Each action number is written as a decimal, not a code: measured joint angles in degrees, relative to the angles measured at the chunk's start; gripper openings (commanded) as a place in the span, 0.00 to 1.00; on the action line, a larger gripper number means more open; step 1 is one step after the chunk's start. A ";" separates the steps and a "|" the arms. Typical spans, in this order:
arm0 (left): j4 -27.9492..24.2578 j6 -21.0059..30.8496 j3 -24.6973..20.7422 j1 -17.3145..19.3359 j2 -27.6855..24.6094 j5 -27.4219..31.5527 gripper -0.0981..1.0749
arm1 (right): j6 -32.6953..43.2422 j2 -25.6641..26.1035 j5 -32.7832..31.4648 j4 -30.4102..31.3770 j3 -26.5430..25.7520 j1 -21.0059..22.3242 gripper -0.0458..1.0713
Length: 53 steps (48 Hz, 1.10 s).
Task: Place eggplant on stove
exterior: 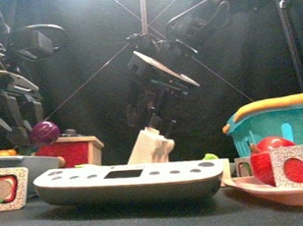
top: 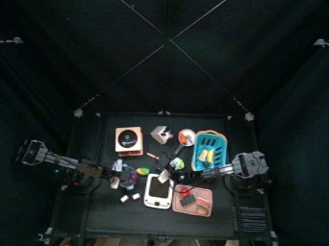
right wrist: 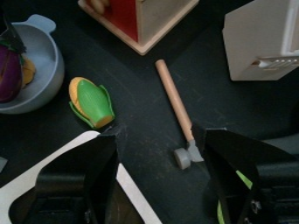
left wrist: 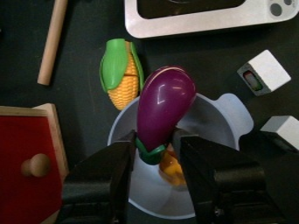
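Eggplant first: your glossy purple eggplant is pinched at its green stem end by the left gripper, whose fingers press on it. Its long axis runs away from the wrist, rounded tip outward, above the pale grey bowl. Beside the bowl lie a yellow-green corn cob and a wooden stick. Your right gripper hangs with fingers spread over the worktop.

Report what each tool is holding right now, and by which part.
The left tool grips the purple eggplant by its green stem end, above the grey bowl. The right tool is open and holds nothing.
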<state>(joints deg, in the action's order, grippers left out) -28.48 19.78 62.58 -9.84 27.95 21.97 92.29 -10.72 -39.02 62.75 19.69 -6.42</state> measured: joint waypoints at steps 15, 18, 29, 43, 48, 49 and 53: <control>0.00 0.09 0.00 -0.18 0.00 -0.53 0.73 | -0.09 0.18 -1.23 0.18 0.79 -0.35 0.88; 0.09 0.00 -0.18 -0.18 0.00 -1.32 0.73 | -0.09 1.05 -1.93 0.35 1.41 -1.05 0.88; 0.09 0.09 -0.97 -0.97 0.00 -7.65 0.73 | 0.00 5.54 -5.62 2.02 3.87 -3.69 0.88; 2.90 0.35 -3.52 -1.49 -4.92 -18.19 0.73 | 0.44 7.91 -8.00 4.22 6.33 -6.06 0.88; 5.36 -0.09 -5.80 -2.29 -9.32 -19.60 0.73 | 0.44 7.82 -8.26 4.22 6.86 -6.59 0.88; 5.63 -0.09 -6.15 -2.37 -9.93 -19.69 0.73 | 0.44 7.82 -8.35 4.13 6.86 -6.68 0.88; 6.15 -0.18 -8.79 -2.72 -13.62 -19.86 0.73 | 0.53 7.82 -8.88 3.43 7.12 -7.03 0.88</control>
<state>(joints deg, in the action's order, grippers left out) -22.32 19.60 53.79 -12.57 14.33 2.11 92.81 -2.90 -47.90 66.18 26.81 -13.45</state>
